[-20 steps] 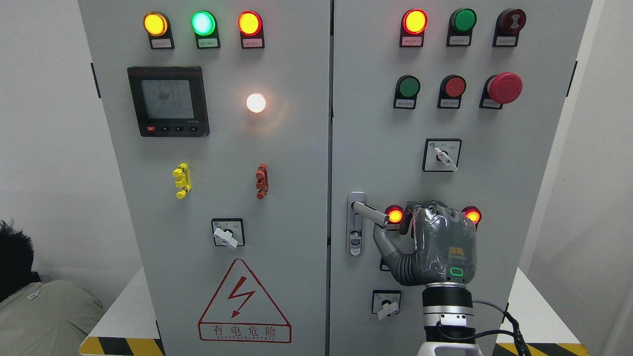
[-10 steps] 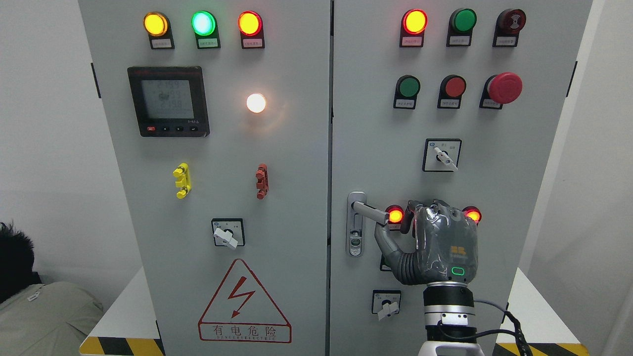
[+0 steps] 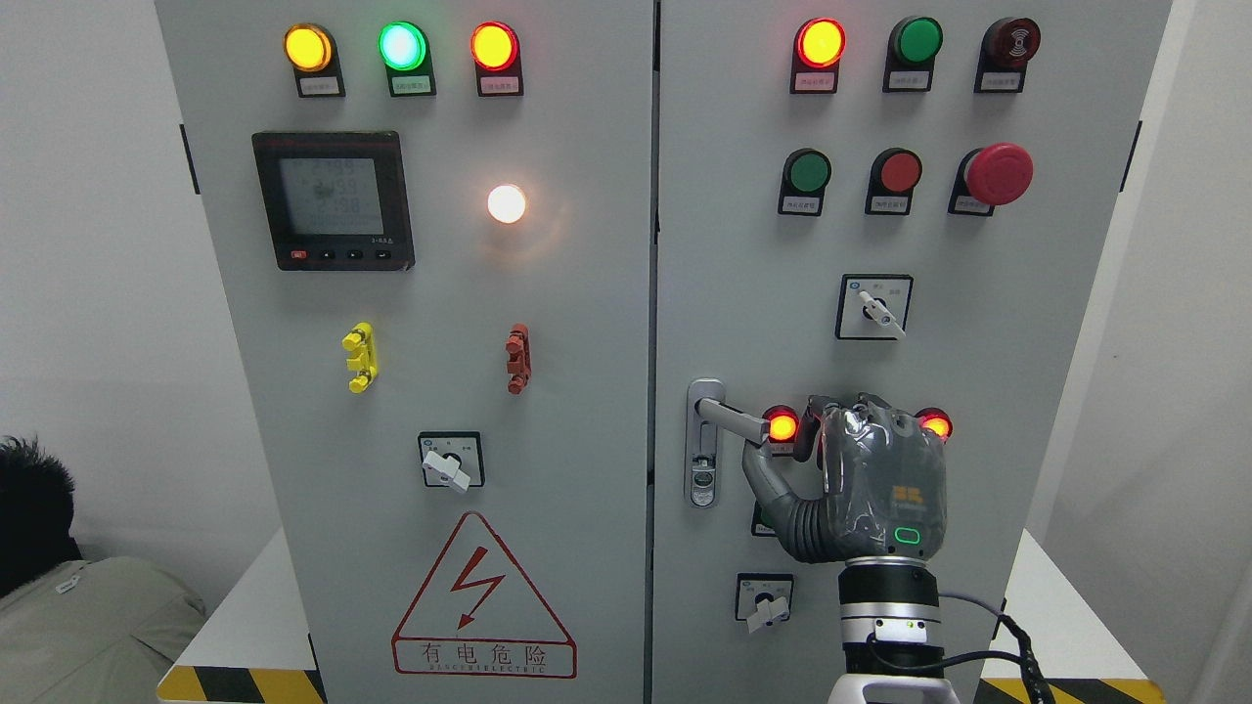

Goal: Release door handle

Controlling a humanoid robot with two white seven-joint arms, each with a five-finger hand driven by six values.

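Note:
The grey door handle (image 3: 732, 418) sticks out to the right from its lock plate (image 3: 703, 460) on the cabinet's right door. My right hand (image 3: 782, 445) hangs just right of the handle's tip, back of the hand toward the camera. Its thumb (image 3: 761, 479) reaches up under the handle's end and looks barely in contact or just clear of it. The bent fingers (image 3: 814, 430) sit to the right of the tip, with a lit red lamp (image 3: 782, 426) showing in the gap. Nothing is held. The left arm is out of view.
Rotary switches (image 3: 764, 601) (image 3: 876, 307) and a second lit lamp (image 3: 935, 425) surround the hand on the right door. A red mushroom stop button (image 3: 998, 174) is higher up. A person (image 3: 68, 606) crouches at the lower left beside the cabinet's base (image 3: 235, 675).
The right hand has drifted slightly to the right, away from the handle's tip. The handle and door have not moved.

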